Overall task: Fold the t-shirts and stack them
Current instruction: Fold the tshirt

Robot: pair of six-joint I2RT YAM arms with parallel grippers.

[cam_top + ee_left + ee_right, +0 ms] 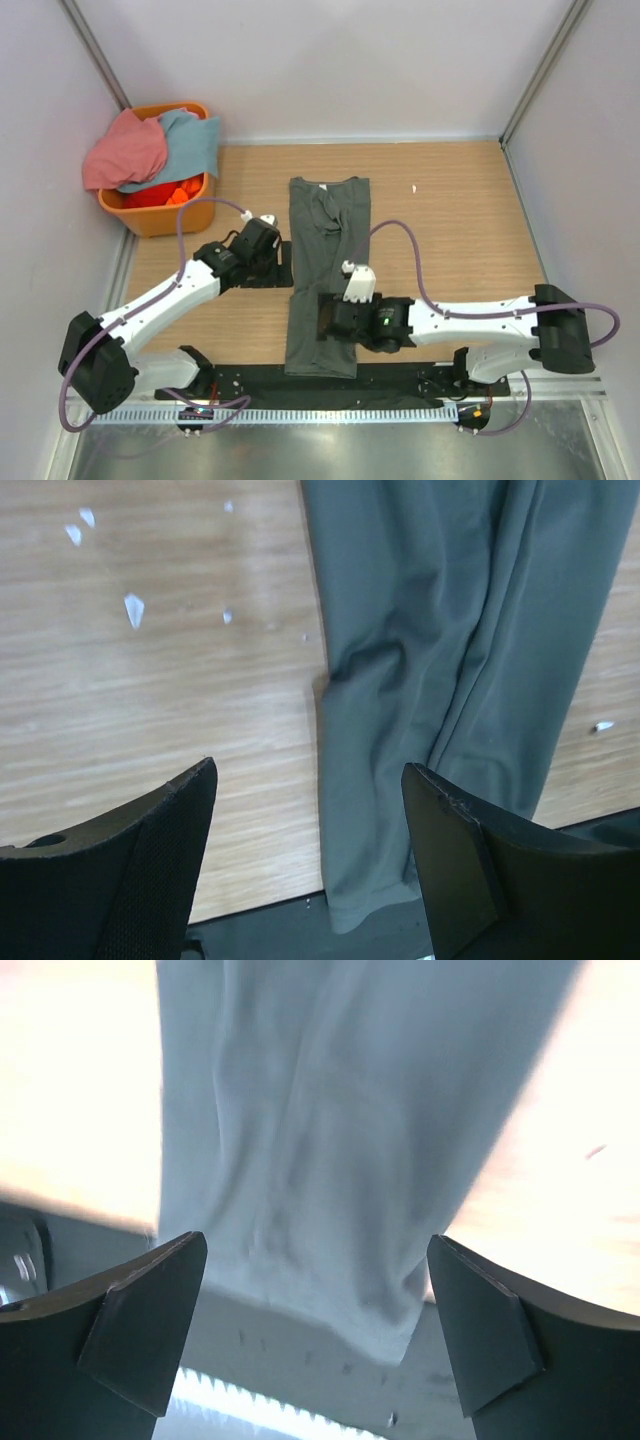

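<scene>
Just below right end effector (316, 1244): t-shirt (330, 1130)

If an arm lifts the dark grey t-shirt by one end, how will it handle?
Likely floppy: the dark grey t-shirt lies in soft creases, so it would probably drape and unfold. It looks thin, so probably light.

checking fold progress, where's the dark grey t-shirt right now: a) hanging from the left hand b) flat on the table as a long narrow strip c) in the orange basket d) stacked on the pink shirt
b: the dark grey t-shirt lies lengthwise on the wooden table, while the left hand and right hand are both open and grip nothing
</scene>
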